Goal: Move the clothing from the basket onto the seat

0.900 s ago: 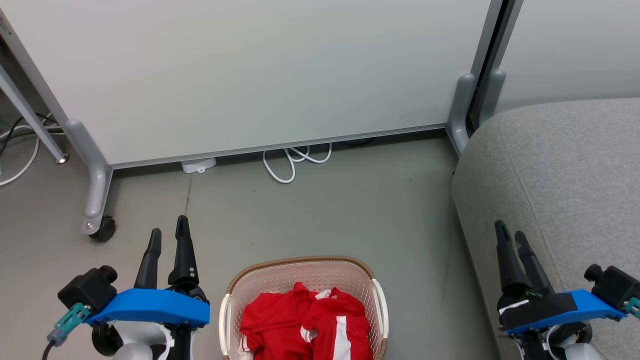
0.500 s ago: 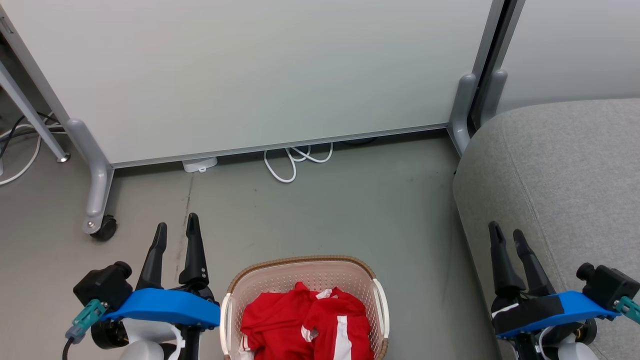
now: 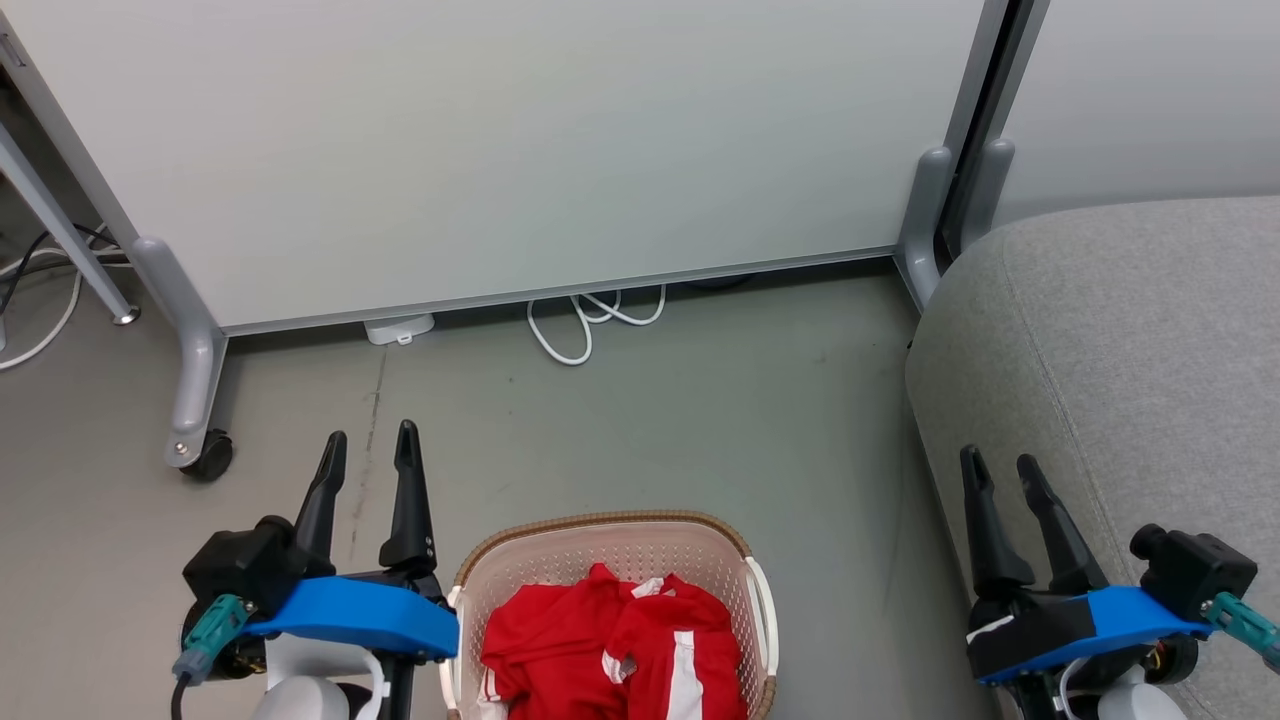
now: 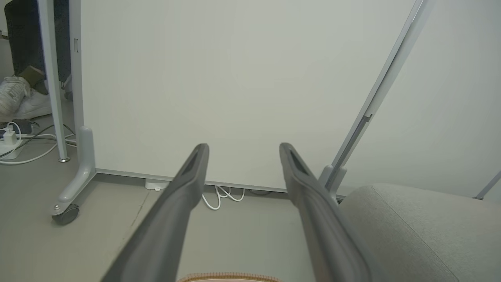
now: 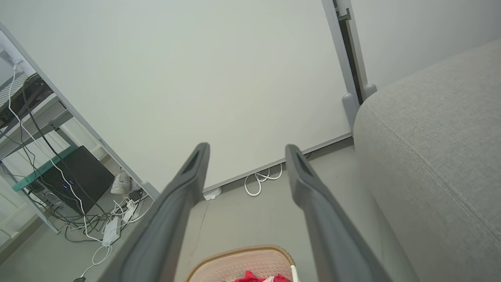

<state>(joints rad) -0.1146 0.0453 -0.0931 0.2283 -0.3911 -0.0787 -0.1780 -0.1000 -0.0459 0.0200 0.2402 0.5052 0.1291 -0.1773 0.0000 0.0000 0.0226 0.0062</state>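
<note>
Red clothing point(image 3: 600, 650) heaped inside basket point(image 3: 600, 520), between left gripper point(image 3: 371, 432) and right gripper point(image 3: 997, 457), both spread and empty; grey seat point(image 3: 1130, 350) rightward. Left wrist view: white shoes point(image 4: 19, 102); right wrist view: tangled cables point(image 5: 92, 223).

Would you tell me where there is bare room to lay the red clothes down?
The grey seat is bare from beside the right gripper back to the white panel. The basket is crowded with clothing.
</note>
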